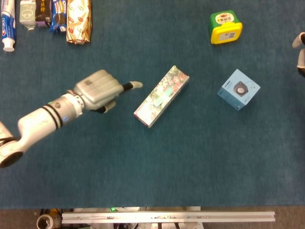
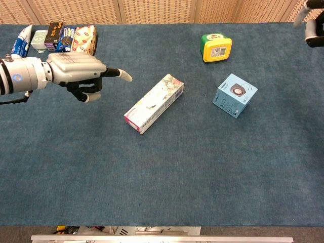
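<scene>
A long floral box (image 1: 161, 96) (image 2: 154, 103) lies slantwise in the middle of the blue cloth. My left hand (image 1: 97, 90) (image 2: 78, 73) hovers just left of it and holds nothing. One finger (image 1: 133, 85) reaches toward the box's left side, a short gap away, and the other fingers bend downward. My right hand (image 1: 300, 50) (image 2: 314, 28) shows only as a few fingertips at the far right edge, apart from one another and holding nothing. A light blue cube box (image 1: 238, 89) (image 2: 235, 95) is the thing nearest to it.
A yellow and green container (image 1: 225, 26) (image 2: 216, 47) stands at the back right. A toothpaste tube (image 1: 8, 24), small packets and a golden packet (image 1: 78, 21) line the back left corner. An aluminium rail (image 1: 167, 217) runs along the front edge.
</scene>
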Controlling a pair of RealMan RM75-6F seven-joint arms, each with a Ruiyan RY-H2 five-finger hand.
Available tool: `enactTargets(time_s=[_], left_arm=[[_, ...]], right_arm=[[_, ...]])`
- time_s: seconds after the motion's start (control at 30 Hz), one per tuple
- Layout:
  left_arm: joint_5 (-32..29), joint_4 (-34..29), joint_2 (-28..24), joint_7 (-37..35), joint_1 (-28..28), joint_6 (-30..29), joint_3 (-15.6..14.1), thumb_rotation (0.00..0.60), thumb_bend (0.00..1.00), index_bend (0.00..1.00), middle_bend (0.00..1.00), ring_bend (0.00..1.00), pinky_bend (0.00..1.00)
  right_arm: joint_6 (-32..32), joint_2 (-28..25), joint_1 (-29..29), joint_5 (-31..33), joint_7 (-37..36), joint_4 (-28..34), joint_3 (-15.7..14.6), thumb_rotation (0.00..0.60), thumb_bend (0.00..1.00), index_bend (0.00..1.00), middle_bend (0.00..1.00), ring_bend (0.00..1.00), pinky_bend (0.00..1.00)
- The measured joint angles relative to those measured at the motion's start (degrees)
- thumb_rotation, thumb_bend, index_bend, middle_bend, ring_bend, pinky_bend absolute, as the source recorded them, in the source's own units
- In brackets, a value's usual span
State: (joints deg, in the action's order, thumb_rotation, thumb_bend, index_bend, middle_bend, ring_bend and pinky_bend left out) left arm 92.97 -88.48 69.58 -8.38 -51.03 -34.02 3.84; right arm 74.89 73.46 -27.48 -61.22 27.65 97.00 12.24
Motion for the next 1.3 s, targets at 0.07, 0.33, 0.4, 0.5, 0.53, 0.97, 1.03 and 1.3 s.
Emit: enactTargets(time_s=[0.07, 0.33, 0.4, 0.5, 0.53, 0.97, 1.03, 1.3], left_arm=[[-0.87, -0.04, 0.84, 1.11, -1.21, 1.08, 0.32, 0.600, 0.80, 0.09, 0.98, 1.00, 0.94], [-5.07, 0.57, 3.72, 3.74, -4.45, 4.34, 1.46, 0.600, 0.80, 0.09, 0.98, 1.00, 0.94], [-5.43, 0.55, 4.12, 4.47, -5.06, 5.00, 1.54, 0.600, 0.80, 0.09, 0.98, 1.00, 0.94], [-7.27, 0.50, 5.32, 6.07, -6.37, 6.08, 1.79, 0.600, 0.80, 0.09, 0.98, 1.00, 0.94], [-7.89, 0.55, 5.74, 6.49, -6.74, 6.37, 1.86, 0.600, 0.80, 0.09, 0.98, 1.00, 0.94], [-14.87, 3.90, 10.86, 12.53, -11.01, 9.55, 1.64, 0.600, 0.80, 0.09, 0.98, 1.00, 0.94], [-15.76, 4.49, 11.36, 13.30, -11.38, 9.70, 1.48, 0.600, 0.80, 0.09, 0.98, 1.00, 0.94], [-19.95, 6.67, 12.75, 15.45, -12.78, 10.39, 0.67, 0.600, 0.80, 0.09, 0.98, 1.00, 0.94]], right_arm=[[-0.49, 0.34, -0.18, 0.34, -0.24, -0.68, 0.21, 0.600, 0.69, 0.44, 0.92, 1.00, 1.00], [-1.31, 0.93, -0.28, 1.00, -1.07, -2.03, 0.52, 0.600, 0.69, 0.43, 0.92, 1.00, 1.00], [-1.35, 0.94, -0.18, 1.16, -1.32, -2.34, 0.57, 0.600, 0.69, 0.43, 0.92, 1.00, 1.00], [-1.49, 0.98, 0.04, 1.31, -1.72, -2.69, 0.58, 0.600, 0.69, 0.43, 0.92, 1.00, 1.00], [-1.52, 0.97, 0.15, 1.40, -1.88, -2.73, 0.56, 0.600, 0.69, 0.43, 0.92, 1.00, 1.00], [-1.48, 0.48, 1.48, 1.53, -3.96, -3.43, 0.49, 0.600, 0.70, 0.43, 0.92, 1.00, 1.00], [-1.66, 0.34, 1.58, 1.57, -4.20, -3.57, 0.52, 0.600, 0.70, 0.43, 0.92, 1.00, 1.00], [-2.16, -0.02, 1.94, 1.52, -5.13, -3.89, 0.52, 0.600, 0.70, 0.43, 0.92, 1.00, 1.00]])
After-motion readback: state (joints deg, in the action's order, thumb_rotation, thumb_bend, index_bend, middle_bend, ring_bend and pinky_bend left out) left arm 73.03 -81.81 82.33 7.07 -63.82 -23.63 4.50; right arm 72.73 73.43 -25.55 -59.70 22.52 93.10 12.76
